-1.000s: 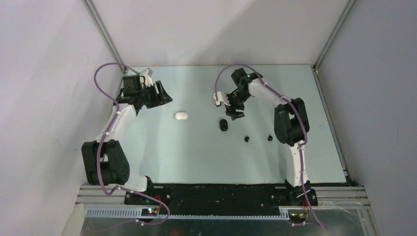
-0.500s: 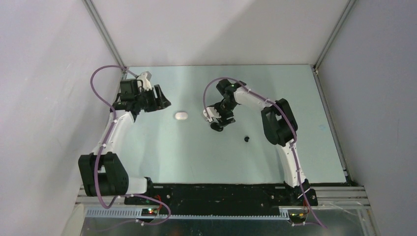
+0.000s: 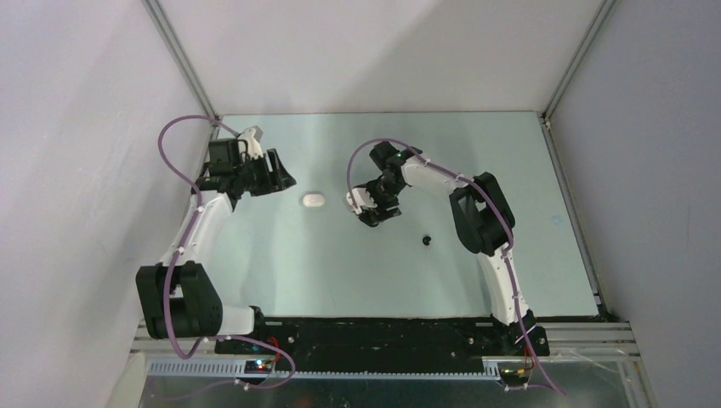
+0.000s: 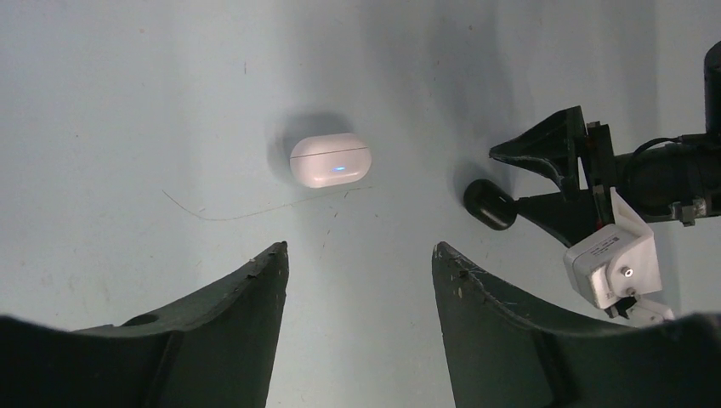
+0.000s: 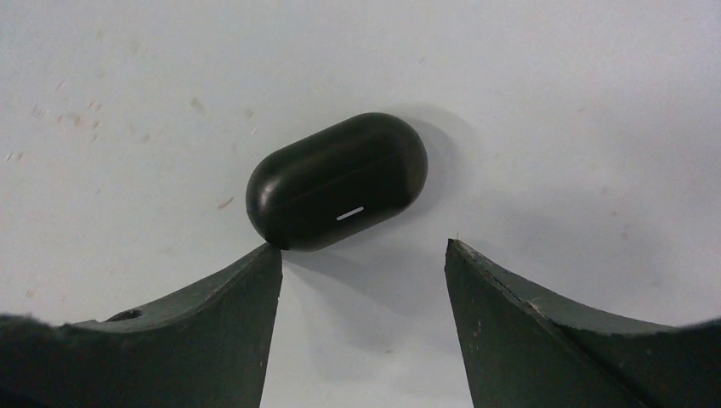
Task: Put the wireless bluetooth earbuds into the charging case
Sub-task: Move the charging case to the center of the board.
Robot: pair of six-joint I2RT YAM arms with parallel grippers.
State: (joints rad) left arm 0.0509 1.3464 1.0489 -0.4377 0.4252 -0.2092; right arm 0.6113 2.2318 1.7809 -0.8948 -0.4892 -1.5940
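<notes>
The matte, pale grey-green tabletop (image 3: 340, 272), faintly scuffed and flecked, carries everything. The right jaws stand spread, low over the glossy black pill-shaped charging case (image 5: 337, 180). The case lies closed and slanted, with one dark fingertip (image 5: 251, 285) at its lower corner. To grip well, I judge the jaws should advance and turn until the case's long flanks sit squarely between them, since its smooth rounded shell would likely slip from a corner pinch. The left jaws, also spread, hang back from the smooth white pill-shaped case (image 4: 330, 160), which is closed and shows a small blue light. One tiny rounded black earbud (image 3: 428, 240) lies loose, apart from both cases; the other earbuds are not visible.
</notes>
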